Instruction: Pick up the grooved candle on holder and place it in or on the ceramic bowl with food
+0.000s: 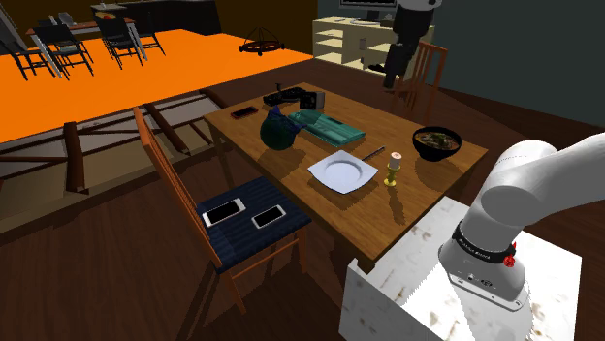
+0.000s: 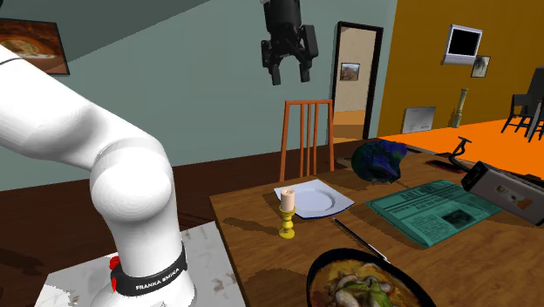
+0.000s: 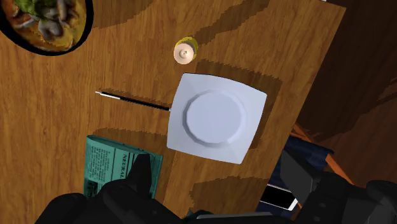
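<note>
The candle (image 1: 393, 168) is a short pale cylinder on a small yellow holder, standing upright on the wooden table (image 1: 427, 189) between a white plate and the bowl. It also appears in the second exterior view as the candle (image 2: 287, 209) and from above as the candle (image 3: 185, 51). The dark bowl (image 1: 436, 142) (image 2: 366, 283) (image 3: 44, 22) holds food and sits near the table's corner. My black gripper (image 1: 392, 81) (image 2: 290, 71) (image 3: 216, 184) hangs high above the table, open and empty, well clear of the candle.
A square white plate (image 3: 215, 118) lies beside the candle, with a thin black pen (image 3: 132, 100) and a green newspaper (image 3: 114, 167) nearby. A dark round object (image 1: 277, 131) stands further along the table. Two phones lie on a blue-cushioned chair (image 1: 254, 215). Another chair (image 2: 307, 135) stands behind the table.
</note>
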{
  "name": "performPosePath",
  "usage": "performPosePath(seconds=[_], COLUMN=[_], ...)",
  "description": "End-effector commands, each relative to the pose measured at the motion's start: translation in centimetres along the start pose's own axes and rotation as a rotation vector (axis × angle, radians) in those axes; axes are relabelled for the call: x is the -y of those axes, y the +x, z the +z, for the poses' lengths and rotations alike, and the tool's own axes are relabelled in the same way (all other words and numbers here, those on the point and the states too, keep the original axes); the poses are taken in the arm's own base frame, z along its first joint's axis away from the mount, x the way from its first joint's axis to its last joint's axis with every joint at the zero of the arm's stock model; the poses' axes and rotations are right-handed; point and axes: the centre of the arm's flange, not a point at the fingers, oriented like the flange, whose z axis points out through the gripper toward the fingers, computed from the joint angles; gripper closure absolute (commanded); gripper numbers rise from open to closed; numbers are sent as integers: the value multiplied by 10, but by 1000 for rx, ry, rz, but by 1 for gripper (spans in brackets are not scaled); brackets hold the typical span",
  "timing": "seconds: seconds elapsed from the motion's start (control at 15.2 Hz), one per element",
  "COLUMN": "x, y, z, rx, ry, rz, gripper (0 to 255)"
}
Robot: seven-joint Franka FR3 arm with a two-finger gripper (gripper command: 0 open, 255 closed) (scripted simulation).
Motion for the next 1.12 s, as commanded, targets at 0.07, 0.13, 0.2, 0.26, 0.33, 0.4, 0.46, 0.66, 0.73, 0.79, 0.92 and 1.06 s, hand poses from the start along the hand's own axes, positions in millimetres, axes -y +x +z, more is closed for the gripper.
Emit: performPosePath(seconds=[0.07, 0.13, 0.2, 0.26, 0.33, 0.4, 0.46, 0.66, 0.73, 0.79, 0.92, 1.06], x=[-3, -5, -8, -10, -13, -15, -17, -24, -26, -28, -32, -35], y=[-2, -4, -6, -9, -11, -14, -16, -24, -27, -30, -36, -42], z=[13, 25, 38, 51, 64, 76, 89, 127, 140, 153, 178, 203], rx=[5, 11, 16, 22, 27, 33, 38, 55, 60, 66, 76, 87], ry=[5, 9, 14, 19, 23, 28, 33, 47, 52, 56, 66, 75], rz=[0, 0, 0, 0, 0, -1, -1, -1, -1, -1, -1, -2], gripper=[0, 0, 0, 0, 0, 0, 0, 0, 0, 0, 0, 0])
